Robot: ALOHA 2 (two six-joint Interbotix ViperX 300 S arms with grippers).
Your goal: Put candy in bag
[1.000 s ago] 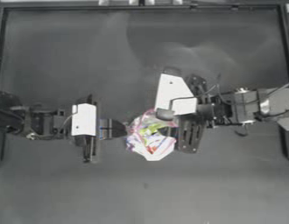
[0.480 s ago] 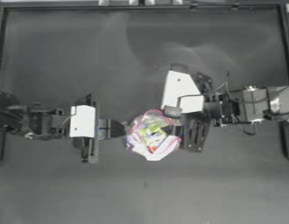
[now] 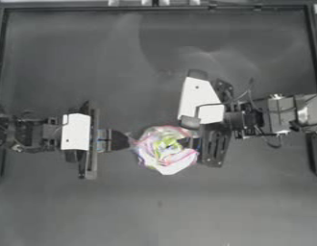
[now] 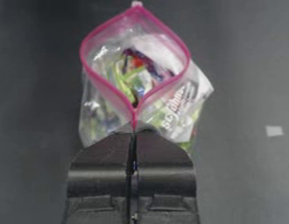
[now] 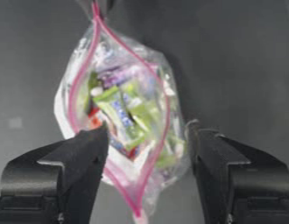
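Observation:
The bag [image 3: 164,150], clear with a pink strip, stands at the table's middle with its mouth spread wide. My left gripper [image 3: 126,141] is shut on the strip's left corner, as the left wrist view shows where its jaws [image 4: 134,131] pinch the bag [image 4: 138,83]. A pale yellow-green candy [image 5: 120,114] lies on top of the colourful sweets inside the mouth, and shows as a yellow-green candy [image 3: 166,144] from above. My right gripper [image 3: 201,141] stands open at the bag's right end. In the right wrist view, this gripper [image 5: 144,146] straddles the near tip of the bag [image 5: 126,87] without gripping it.
The dark table [image 3: 154,57] is bare all around the bag. A small pale mark [image 4: 274,130] sits on the table surface beside the bag. The table's raised rim [image 3: 154,7] runs along the back.
My right gripper has shifted only slightly to the right, at the bag's right end. The left gripper has drawn back to the left, pulling the bag's left end with it.

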